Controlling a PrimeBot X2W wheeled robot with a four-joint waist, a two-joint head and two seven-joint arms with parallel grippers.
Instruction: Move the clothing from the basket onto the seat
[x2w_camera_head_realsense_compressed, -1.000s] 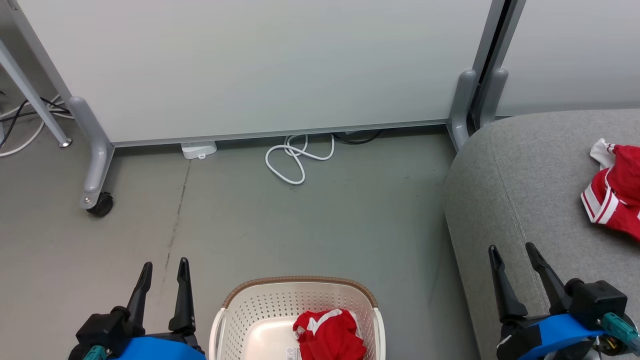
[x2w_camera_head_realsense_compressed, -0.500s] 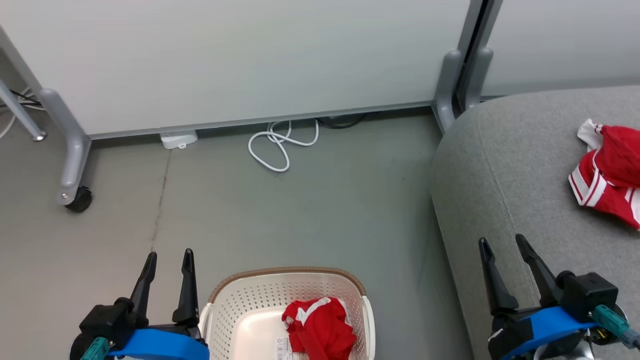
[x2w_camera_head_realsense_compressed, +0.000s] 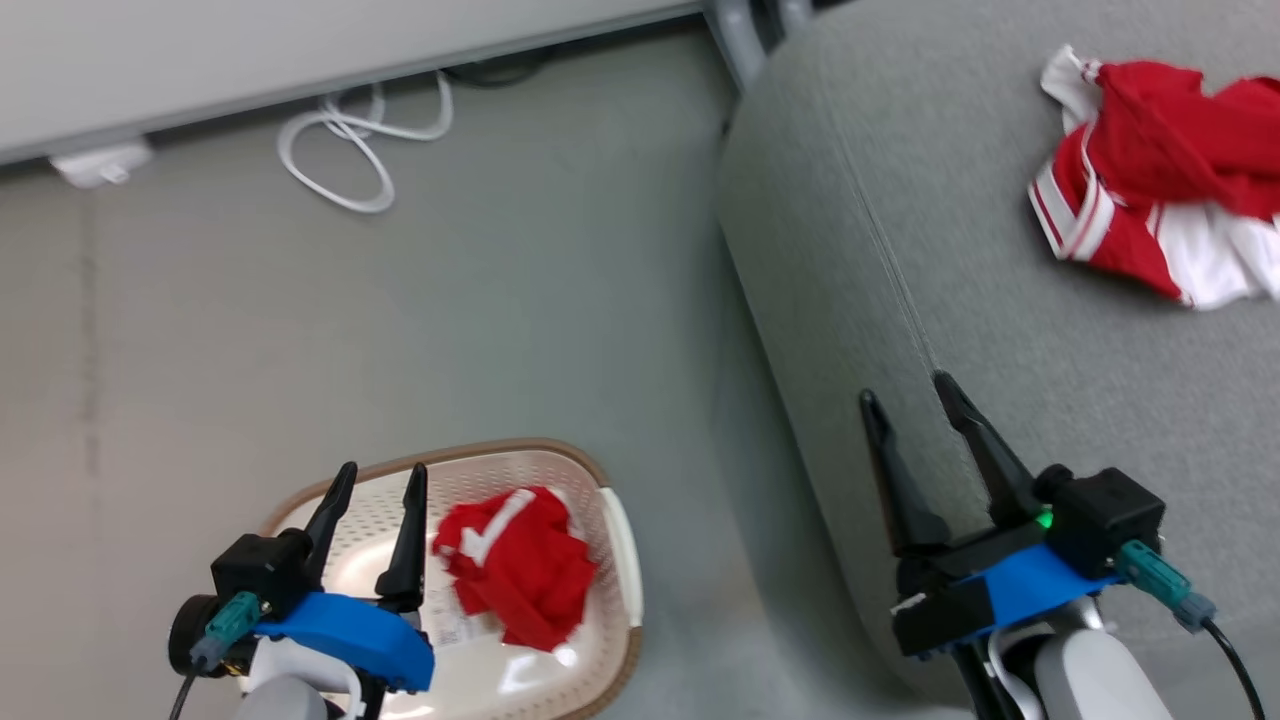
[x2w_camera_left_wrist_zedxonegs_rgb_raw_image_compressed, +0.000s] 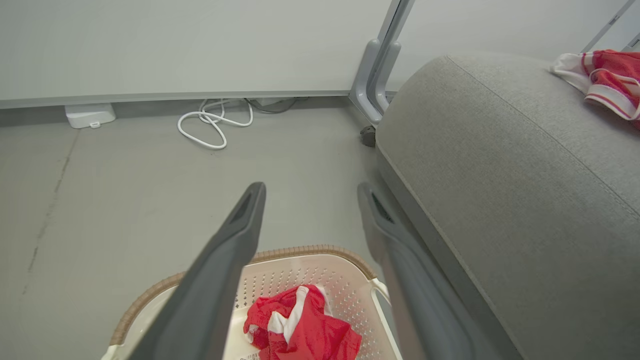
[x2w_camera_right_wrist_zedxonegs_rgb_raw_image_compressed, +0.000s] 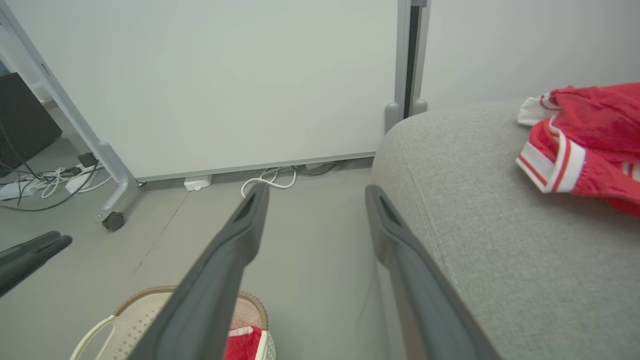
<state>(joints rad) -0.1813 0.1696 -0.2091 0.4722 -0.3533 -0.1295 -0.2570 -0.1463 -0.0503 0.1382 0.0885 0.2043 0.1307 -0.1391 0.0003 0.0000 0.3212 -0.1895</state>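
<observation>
Left gripper (x2w_camera_left_wrist_zedxonegs_rgb_raw_image_compressed: 311, 190) spread wide over basket (x2w_camera_left_wrist_zedxonegs_rgb_raw_image_compressed: 300, 249) — red garment (x2w_camera_left_wrist_zedxonegs_rgb_raw_image_compressed: 305, 327) inside, second garment (x2w_camera_left_wrist_zedxonegs_rgb_raw_image_compressed: 610, 75) on grey seat (x2w_camera_left_wrist_zedxonegs_rgb_raw_image_compressed: 500, 175)

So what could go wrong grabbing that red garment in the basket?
The crumpled garment lies close to the basket wall, so the open left gripper may snag the perforated plastic and drag the basket. Pinching only one fold, it could drop the cloth on the floor short of the seat.

Grey floor (x2w_camera_head_realsense_compressed: 300, 330), white wheeled partition panels (x2w_camera_right_wrist_zedxonegs_rgb_raw_image_compressed: 225, 75), coiled white cable (x2w_camera_head_realsense_compressed: 340, 150) alongside
</observation>
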